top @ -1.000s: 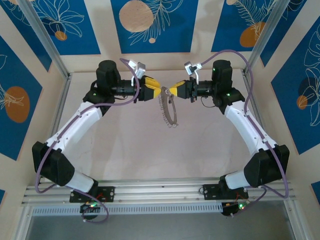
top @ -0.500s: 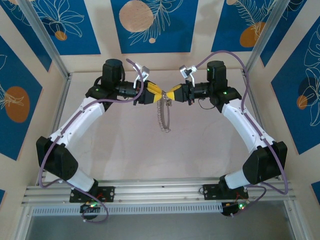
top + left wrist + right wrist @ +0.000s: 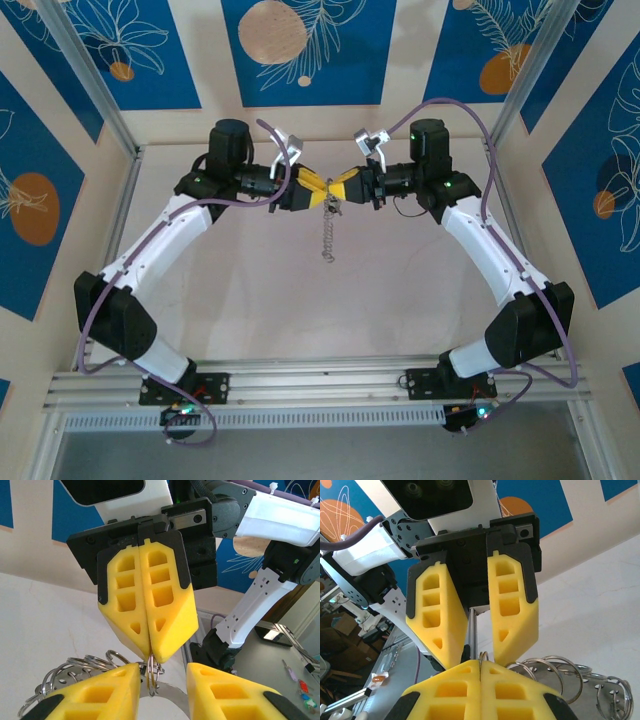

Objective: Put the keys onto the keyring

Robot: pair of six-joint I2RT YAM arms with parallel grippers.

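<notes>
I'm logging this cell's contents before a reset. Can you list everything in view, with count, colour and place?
stiff silvery metal keyring: one, silver, edged with small wire rings, hanging above the table centre from where the end effectors meet
pale tabletop: one, off-white, under both arms
patterned wall panels: several, blue with orange discs and white leaf outlines, around the table
aluminium frame rails: silver, along the near edge
left end effector: one, yellow fingers apart around the pinched ring
right end effector: one, yellow fingers shut on one wire ring
arms: two, white and black, purple cables; left arm, right arm

No text, label, brand or number can be read anywhere.
</notes>
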